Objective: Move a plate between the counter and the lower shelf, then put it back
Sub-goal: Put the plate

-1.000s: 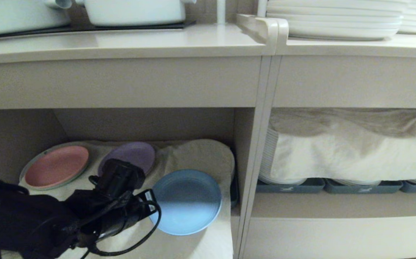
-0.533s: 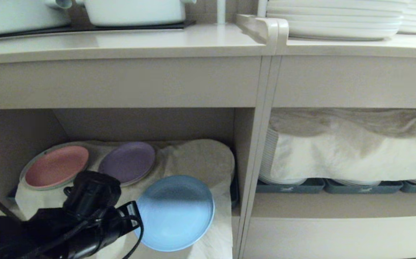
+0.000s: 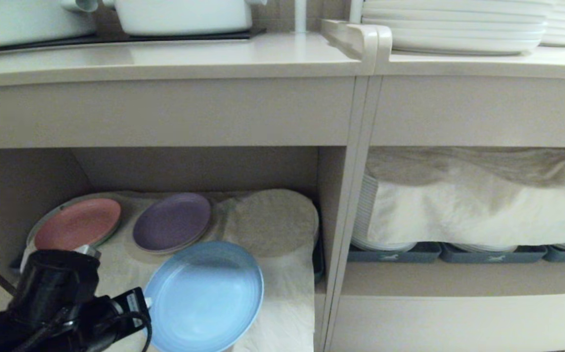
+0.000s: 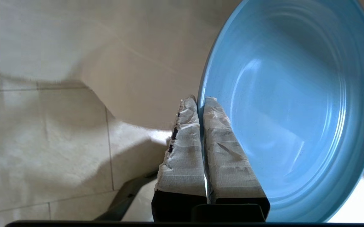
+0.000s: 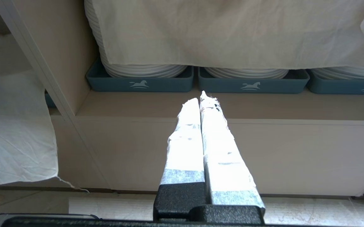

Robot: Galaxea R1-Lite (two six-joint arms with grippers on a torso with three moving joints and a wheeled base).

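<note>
Light-blue and glossy, the plate (image 3: 204, 297) hangs pinched by its rim in your left gripper (image 4: 201, 101), whose 2 taped jaws are clamped almost together on the thin edge. It sits at the front mouth of the lower shelf (image 3: 18, 186), over the wrinkled white cloth (image 3: 282, 293), in front of the purple plate (image 3: 172, 221) and to the right of the pink plate (image 3: 78, 224). I judge you are carrying it out of the cubby toward the counter (image 3: 165, 58) above.

To do this well, draw it clear of the shelf opening before you raise it, because the thick front edge of the counter overhangs the cubby and the plate's far rim could strike it from below. Keep the grip tight; a hold on 1 point of the rim lets the disc swing or slip. Move steadily and watch that the cloth does not come along; from the head view I cannot tell whether the near rim touches it.

A round plate has no long axis. Its face is tilted, the hollow side turned up and toward you, the far edge higher than the near one. The held rim is on the plate's left, so the disc extends rightward from the fingers.

Your right gripper (image 5: 202, 101) is parked with jaws pressed together and empty, facing the dark blue-grey trays (image 5: 138, 83).
</note>
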